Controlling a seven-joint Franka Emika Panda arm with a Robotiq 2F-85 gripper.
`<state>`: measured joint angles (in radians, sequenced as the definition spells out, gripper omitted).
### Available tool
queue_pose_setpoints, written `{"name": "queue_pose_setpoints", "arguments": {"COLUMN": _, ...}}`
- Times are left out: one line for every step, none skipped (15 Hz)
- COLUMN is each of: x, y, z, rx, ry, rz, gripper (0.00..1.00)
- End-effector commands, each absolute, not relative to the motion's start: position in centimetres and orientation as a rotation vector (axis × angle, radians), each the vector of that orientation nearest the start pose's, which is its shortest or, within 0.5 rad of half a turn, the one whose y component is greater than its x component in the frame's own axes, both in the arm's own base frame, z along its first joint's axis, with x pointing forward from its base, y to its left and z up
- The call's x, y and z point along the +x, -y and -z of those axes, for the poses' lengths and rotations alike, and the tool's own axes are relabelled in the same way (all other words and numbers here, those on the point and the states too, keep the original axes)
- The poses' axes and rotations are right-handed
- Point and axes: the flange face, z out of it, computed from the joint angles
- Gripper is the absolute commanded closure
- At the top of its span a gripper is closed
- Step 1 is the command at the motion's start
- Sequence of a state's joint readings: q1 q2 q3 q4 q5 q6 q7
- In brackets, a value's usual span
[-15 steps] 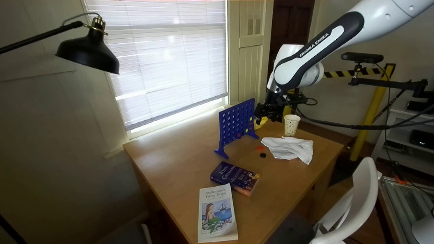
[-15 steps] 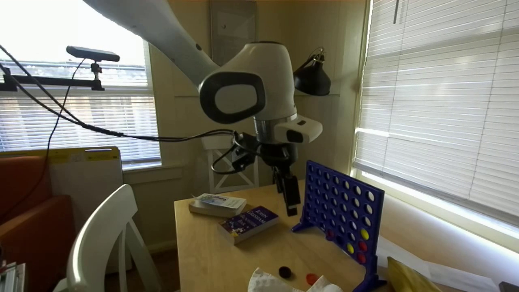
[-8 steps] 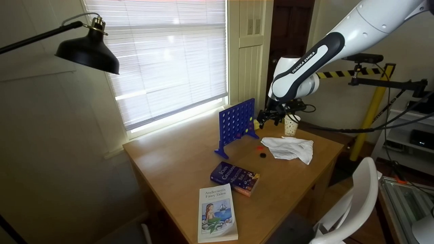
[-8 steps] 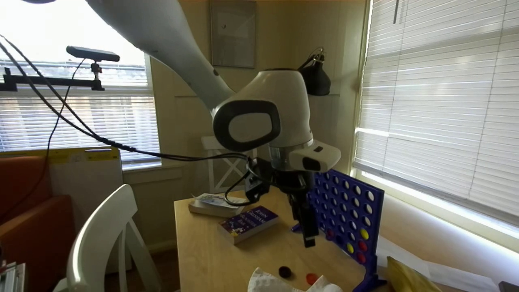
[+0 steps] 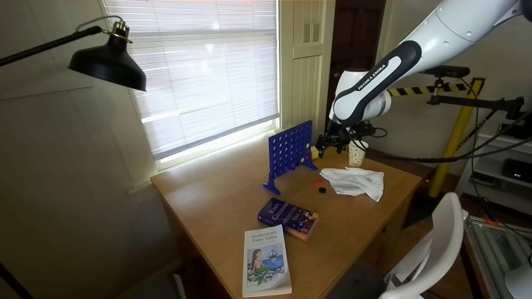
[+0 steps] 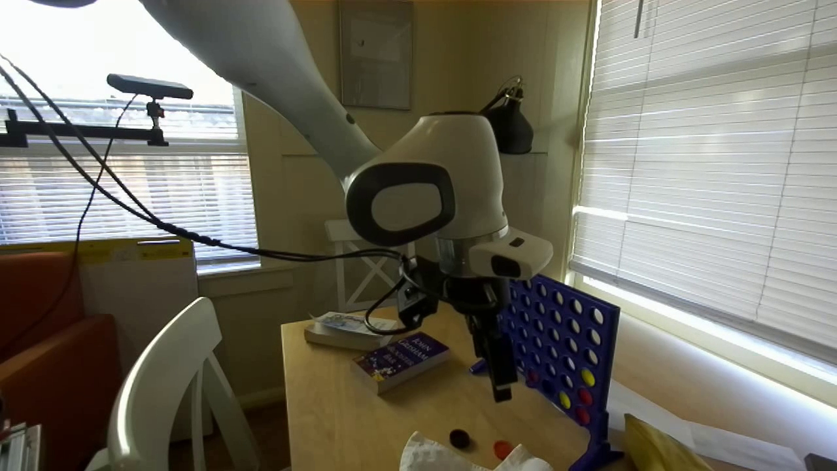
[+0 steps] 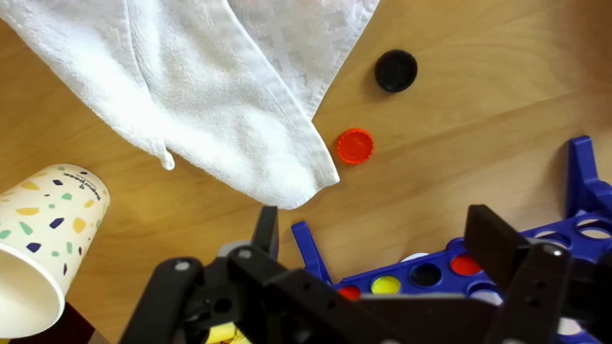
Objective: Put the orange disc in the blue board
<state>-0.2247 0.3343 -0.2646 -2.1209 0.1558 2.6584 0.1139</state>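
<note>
My claw hangs above the worktop, its two fingers spread wide. The orange disc lies flat on the worktop, outside the blue board, ahead of my fingertips in the wrist view. Its tight side is the white cloth: a corner comes just beside it, with only a thin strip of bare surface between. The black disc is near, yet leaves a gap, and from both discs to the board the surface is open. The paper cup stands upright, well apart, past the cloth. More open room runs between the board and the window. The white book sits close to the worktop's edge.

My own fingers and frame cover much of the board in the wrist view; in an exterior view my arm hides an upper corner of it. The cloth and the cup run out of the wrist view. Behind the board a yellow thing is cut off, and I cannot make out what it is.
</note>
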Motion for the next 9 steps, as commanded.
{"name": "queue_pose_setpoints", "arguments": {"x": 53.4, "y": 27.2, "z": -25.6, "rx": -2.940, "ry": -1.053, "rz": 0.257, "gripper": 0.00}}
{"name": "queue_pose_setpoints", "arguments": {"x": 53.6, "y": 26.8, "z": -24.8, "rx": -2.933, "ry": -1.043, "rz": 0.230, "gripper": 0.00}}
{"name": "queue_pose_setpoints", "arguments": {"x": 53.8, "y": 26.6, "z": -23.8, "rx": -2.933, "ry": -1.042, "rz": 0.214, "gripper": 0.00}}
{"name": "queue_pose_setpoints", "arguments": {"x": 54.0, "y": 26.5, "z": -22.9, "rx": -2.935, "ry": -1.044, "rz": 0.186, "gripper": 0.00}}
{"name": "queue_pose_setpoints", "arguments": {"x": 54.3, "y": 26.5, "z": -22.0, "rx": -2.933, "ry": -1.043, "rz": 0.174, "gripper": 0.00}}
{"name": "queue_pose_setpoints", "arguments": {"x": 54.4, "y": 26.5, "z": -21.2, "rx": -2.929, "ry": -1.039, "rz": 0.164, "gripper": 0.00}}
{"name": "queue_pose_setpoints", "arguments": {"x": 54.6, "y": 26.6, "z": -20.5, "rx": -2.915, "ry": -1.033, "rz": 0.157, "gripper": 0.00}}
{"name": "queue_pose_setpoints", "arguments": {"x": 54.9, "y": 26.8, "z": -19.9, "rx": -2.911, "ry": -1.042, "rz": 0.149, "gripper": 0.00}}
{"name": "queue_pose_setpoints", "arguments": {"x": 55.1, "y": 26.9, "z": -19.3, "rx": -2.910, "ry": -1.046, "rz": 0.144, "gripper": 0.00}}
